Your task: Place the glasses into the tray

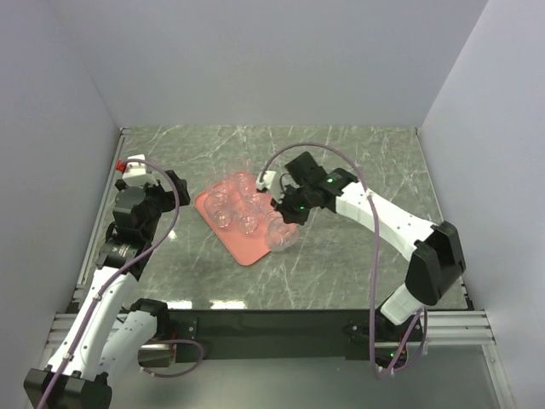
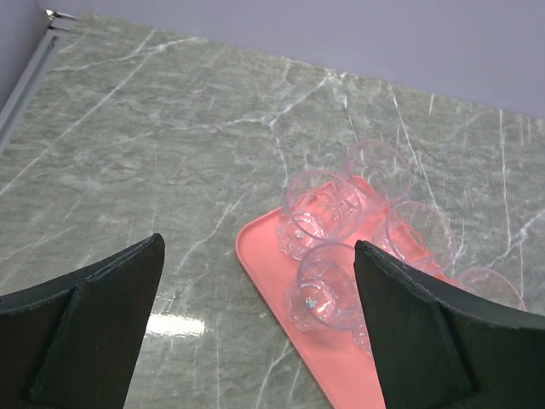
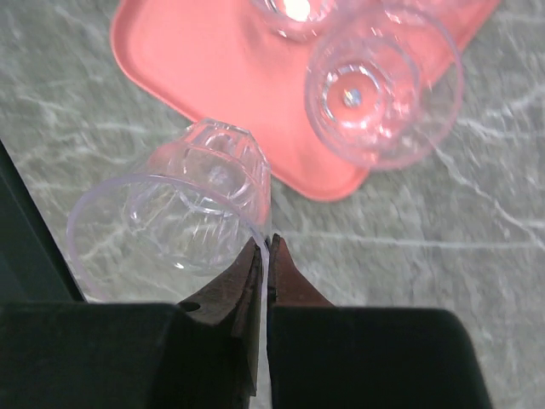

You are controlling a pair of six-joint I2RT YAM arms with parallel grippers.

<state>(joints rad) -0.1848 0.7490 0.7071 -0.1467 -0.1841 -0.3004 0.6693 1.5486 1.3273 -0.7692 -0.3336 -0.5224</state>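
The salmon-pink tray lies mid-table and holds several clear glasses. My right gripper is shut on the rim of one more clear glass, at the tray's near right edge. In the right wrist view the fingers pinch the rim of that tilted glass, beside the tray's corner; another glass stands on the tray. My left gripper is open and empty, left of the tray. In the left wrist view its gripper faces the tray and glasses.
The marble table is walled by grey panels on three sides. A red and white fitting sits at the far left edge. A black rail runs along the near edge between the arm bases.
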